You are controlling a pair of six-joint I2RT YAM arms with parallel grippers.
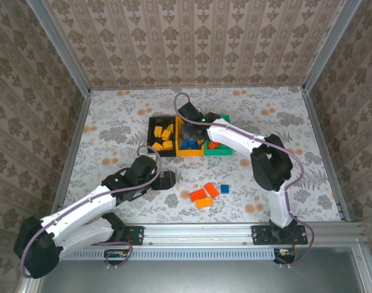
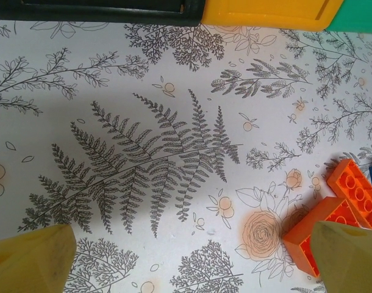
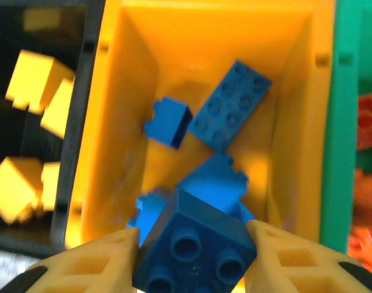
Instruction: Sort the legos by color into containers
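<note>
Top view: three bins stand touching in a row mid-table [image 1: 113, 122]. The black bin [image 1: 153, 131] on the left holds yellow bricks [image 1: 165, 134], the yellow bin [image 1: 181, 152] in the middle holds blue bricks [image 1: 188, 145], and the green bin [image 1: 225, 119] on the right holds orange ones. The right gripper [image 1: 191, 130] hangs over the yellow bin. The left gripper [image 1: 168, 180] sits low over the table, just in front of the black bin. Near it to the right lie loose orange bricks [image 1: 204, 195] and a loose blue brick [image 1: 224, 189].

Left wrist view: the fingers [image 2: 33, 259] stand wide apart with nothing between them but the fern-printed cloth. Two orange bricks lie by the right finger, and a blue edge shows just beyond them. The front walls of all three bins line the top edge.

Right wrist view: the jaws are opening around a dark blue brick [image 3: 195, 244], studs facing the camera, above the yellow bin's blue bricks. Yellow bricks lie in the black bin to the left, orange ones in the green bin to the right.
</note>
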